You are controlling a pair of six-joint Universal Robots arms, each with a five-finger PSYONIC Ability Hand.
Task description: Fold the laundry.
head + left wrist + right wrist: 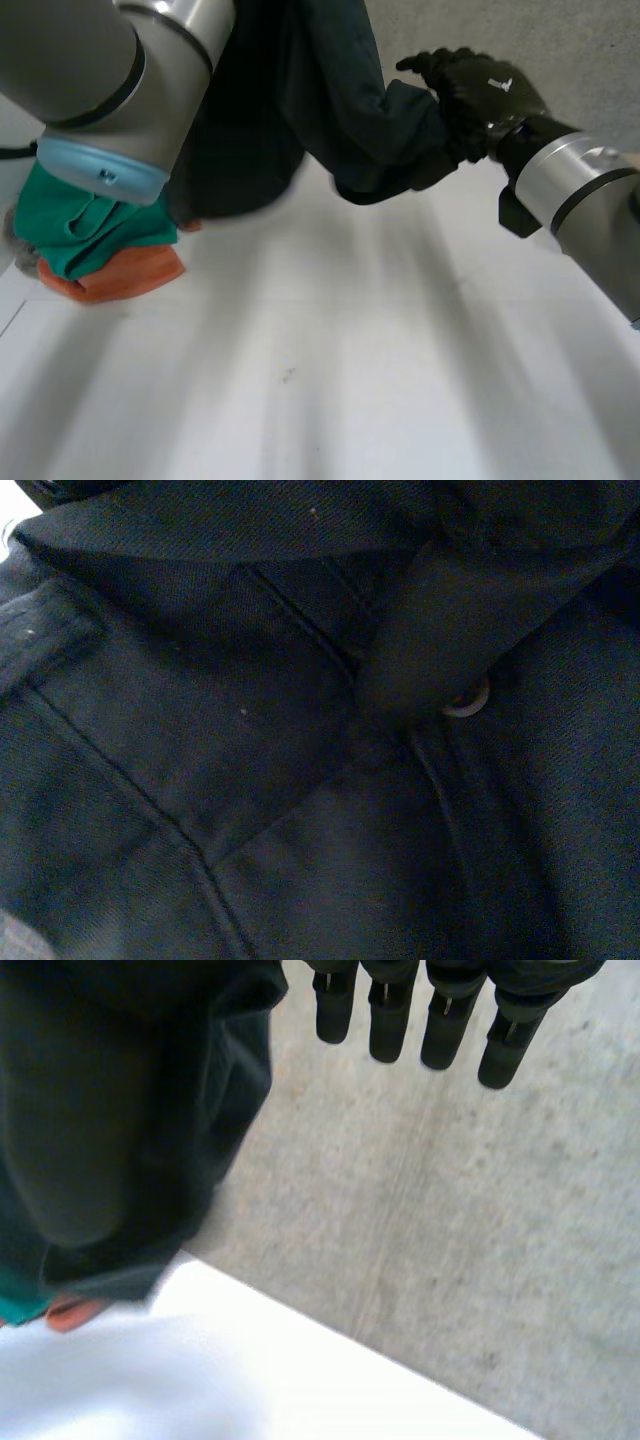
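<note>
The dark garment (300,90) hangs over the far side of the worktop (330,380) at the right hand (485,90), whose fingers (385,1020) stand straight and apart beside the cloth (the left hand holds the cloth up), so the robot should pinch it firmly before spreading it flat.

We find the garment (330,110) hanging over the table (350,380), between the left arm (110,70) and the right hand (480,90), one end touching that hand. On the garment's far side from the right hand, under the left arm, two cloths rest on the table, the upper cloth (80,225) on the lower cloth (130,275). Below the right hand lies the table.
</note>
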